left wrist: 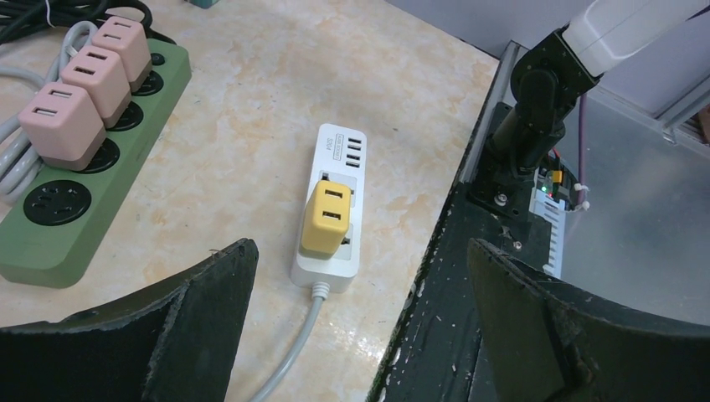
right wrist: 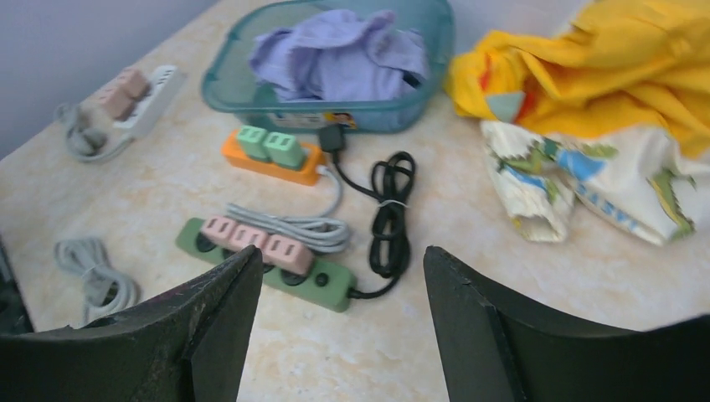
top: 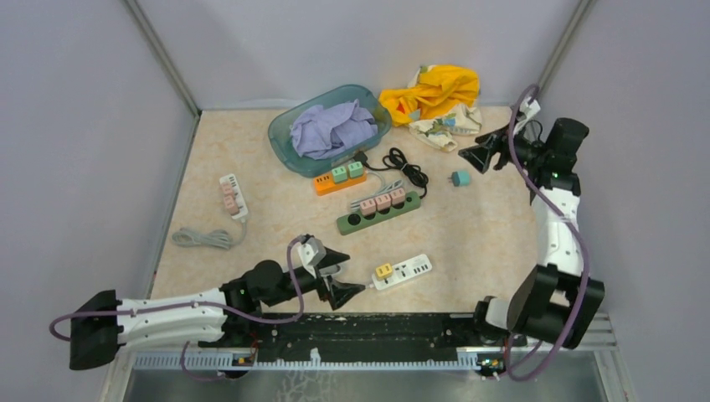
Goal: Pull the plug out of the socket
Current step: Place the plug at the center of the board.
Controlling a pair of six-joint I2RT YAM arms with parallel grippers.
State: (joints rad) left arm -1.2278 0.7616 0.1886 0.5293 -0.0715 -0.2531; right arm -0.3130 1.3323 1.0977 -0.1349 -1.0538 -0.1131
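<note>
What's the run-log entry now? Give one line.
left gripper: open, short of yellow plug | right gripper: open, empty | yellow plug: seated in white power strip | pull: not started

A teal basket point(top: 285, 151) at upper centre holds a crumpled purple cloth point(top: 331, 127). To its right a yellow cloth point(top: 435, 90) touches a patterned cloth point(top: 444, 127). A grey cord point(top: 201, 239) lies coiled at left.

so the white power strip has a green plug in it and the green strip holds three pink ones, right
Not quite. The white power strip has a yellow plug in it, not a green one; the left wrist view shows it plainly. The green strip does hold three pink plugs.
</note>
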